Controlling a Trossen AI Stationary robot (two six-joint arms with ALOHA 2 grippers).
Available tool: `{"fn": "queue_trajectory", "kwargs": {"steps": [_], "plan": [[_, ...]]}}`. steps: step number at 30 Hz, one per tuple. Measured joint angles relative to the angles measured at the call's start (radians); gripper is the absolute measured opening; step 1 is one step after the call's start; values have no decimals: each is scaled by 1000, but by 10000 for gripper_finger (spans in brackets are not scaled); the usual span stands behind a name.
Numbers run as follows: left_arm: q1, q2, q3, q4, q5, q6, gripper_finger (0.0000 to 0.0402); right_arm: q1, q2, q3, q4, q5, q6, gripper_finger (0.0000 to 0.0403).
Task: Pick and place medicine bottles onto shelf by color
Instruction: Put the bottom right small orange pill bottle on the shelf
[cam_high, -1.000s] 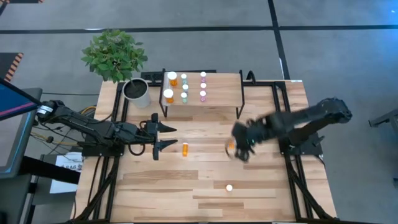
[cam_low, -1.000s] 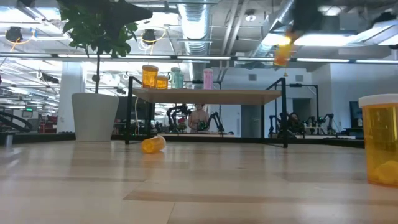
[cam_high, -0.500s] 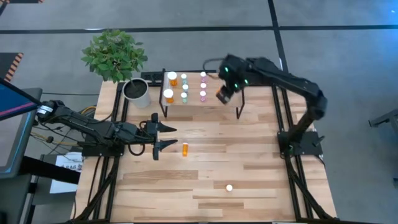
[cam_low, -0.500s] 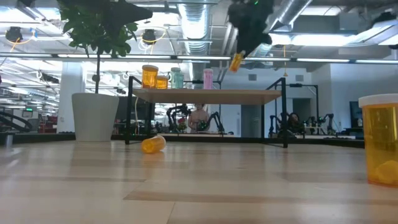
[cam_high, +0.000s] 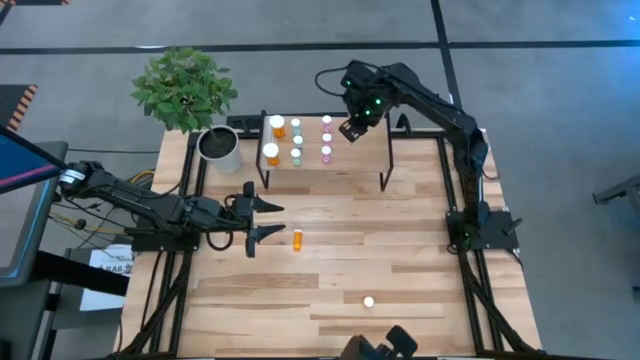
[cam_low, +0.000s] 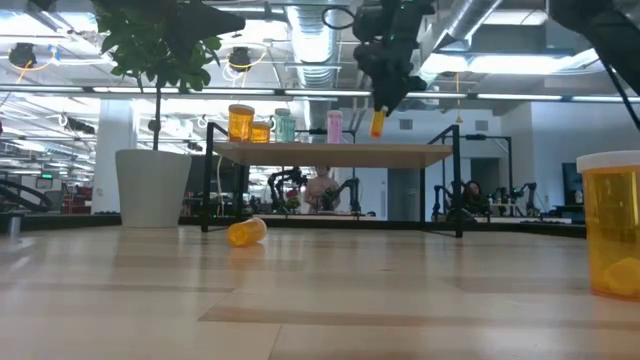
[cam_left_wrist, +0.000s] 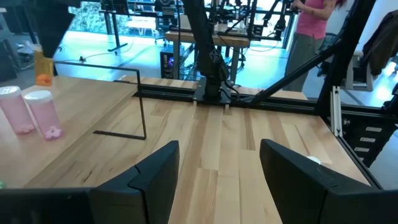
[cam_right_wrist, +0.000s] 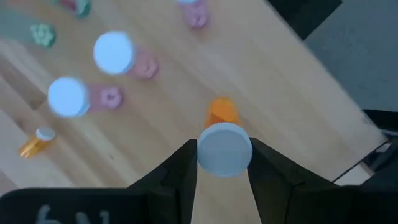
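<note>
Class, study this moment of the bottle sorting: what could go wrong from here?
1. The right gripper holds an orange bottle above the shelf, beside the pink bottles; setting it there would break the colour grouping.
2. Lowering it might topple the closely spaced bottles.

Grey floor (cam_high: 560, 60) crossed by dark lines at the top; ceiling pipes (cam_low: 300, 25) upper centre; strip lights (cam_low: 520, 65) upper right.

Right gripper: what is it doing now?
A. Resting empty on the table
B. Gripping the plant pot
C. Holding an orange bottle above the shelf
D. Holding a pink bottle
C: the right gripper clamps an orange, white-capped bottle above the shelf.
</note>
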Motion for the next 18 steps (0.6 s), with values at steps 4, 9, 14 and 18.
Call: {"fn": "queue_trajectory", "kwargs": {"steps": [4, 9, 14, 18], "plan": [[0, 0, 0, 0, 0, -5, 212, -28, 5, 13, 13, 27, 4, 150], [0, 0, 0, 0, 0, -8, 212, -55, 4, 13, 10, 45, 47, 150], [0, 0, 0, 0, 0, -9, 212, -54, 4, 13, 9, 46, 59, 151], [0, 0, 0, 0, 0, -9, 212, -50, 4, 13, 8, 45, 58, 151]]}}
